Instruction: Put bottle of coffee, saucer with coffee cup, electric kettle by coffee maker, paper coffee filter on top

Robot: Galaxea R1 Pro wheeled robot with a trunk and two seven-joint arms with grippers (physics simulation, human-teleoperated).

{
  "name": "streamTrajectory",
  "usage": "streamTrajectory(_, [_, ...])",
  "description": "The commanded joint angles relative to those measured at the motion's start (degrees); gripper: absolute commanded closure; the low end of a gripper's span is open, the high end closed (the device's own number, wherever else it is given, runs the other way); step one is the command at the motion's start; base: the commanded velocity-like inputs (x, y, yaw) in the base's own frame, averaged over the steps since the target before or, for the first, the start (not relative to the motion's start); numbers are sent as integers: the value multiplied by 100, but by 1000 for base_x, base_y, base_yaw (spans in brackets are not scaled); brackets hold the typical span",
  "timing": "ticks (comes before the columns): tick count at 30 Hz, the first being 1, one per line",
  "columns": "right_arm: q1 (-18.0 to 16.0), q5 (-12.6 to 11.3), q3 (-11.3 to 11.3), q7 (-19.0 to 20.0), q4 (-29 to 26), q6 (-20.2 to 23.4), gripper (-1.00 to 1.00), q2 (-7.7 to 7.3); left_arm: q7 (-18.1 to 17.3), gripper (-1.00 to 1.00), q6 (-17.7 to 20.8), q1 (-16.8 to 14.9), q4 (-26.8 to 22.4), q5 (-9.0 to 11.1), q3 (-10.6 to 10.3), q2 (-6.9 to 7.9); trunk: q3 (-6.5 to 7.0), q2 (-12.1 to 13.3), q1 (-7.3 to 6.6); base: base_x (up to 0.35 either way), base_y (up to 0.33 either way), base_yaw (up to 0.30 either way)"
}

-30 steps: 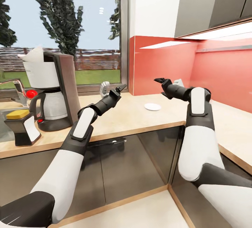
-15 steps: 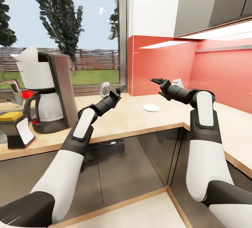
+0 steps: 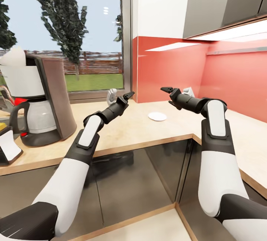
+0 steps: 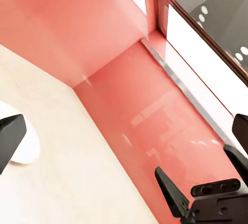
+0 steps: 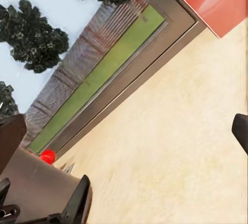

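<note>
Both arms up over the counter corner, nothing held.

Left gripper (image 3: pixel 126 97) hangs with jaws apart above the countertop (image 3: pixel 122 130), left of the saucer (image 3: pixel 157 116); right gripper (image 3: pixel 167 91) is also spread, above and just right of the saucer. Saucer lies flat mid-counter, well apart from the near edge and from the red backsplash (image 3: pixel 170 70), open worktop all around it. Coffee maker (image 3: pixel 35 100) stands far left, near the counter's front edge, filter (image 3: pixel 14 56) upright on its top. Wide bare worktop lies between coffee maker and saucer. Counter turns a corner at right, running along the red wall. In the left wrist view, saucer (image 4: pixel 23 146) sits beside a fingertip.
</note>
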Motion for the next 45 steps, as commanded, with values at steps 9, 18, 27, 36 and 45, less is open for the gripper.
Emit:
streamTrajectory(9, [80,-51,-13,-64,11,16,-100,4,-7,-100,24,-5,107,14,7,-2,-6,-3,1,144,-122,0])
streamTrajectory(18, [90,-51,-13,-64,12,16,-100,4,-7,-100,24,-3,114,14,7,-2,-6,-3,1,141,-82,0])
streamTrajectory(27, [95,-51,-13,-64,12,16,-100,5,-7,-100,24,1,113,14,7,-2,-6,-3,1,155,-12,0])
streamTrajectory(36, [104,-51,-20,-207,14,8,-100,5,-7,-100,24,-2,153,14,11,-2,-6,-3,1,146,-1,0])
streamTrajectory(45, [104,-51,-19,-490,16,7,-100,6,-7,-100,30,-1,173,14,15,-2,-6,-3,1,120,0,0])
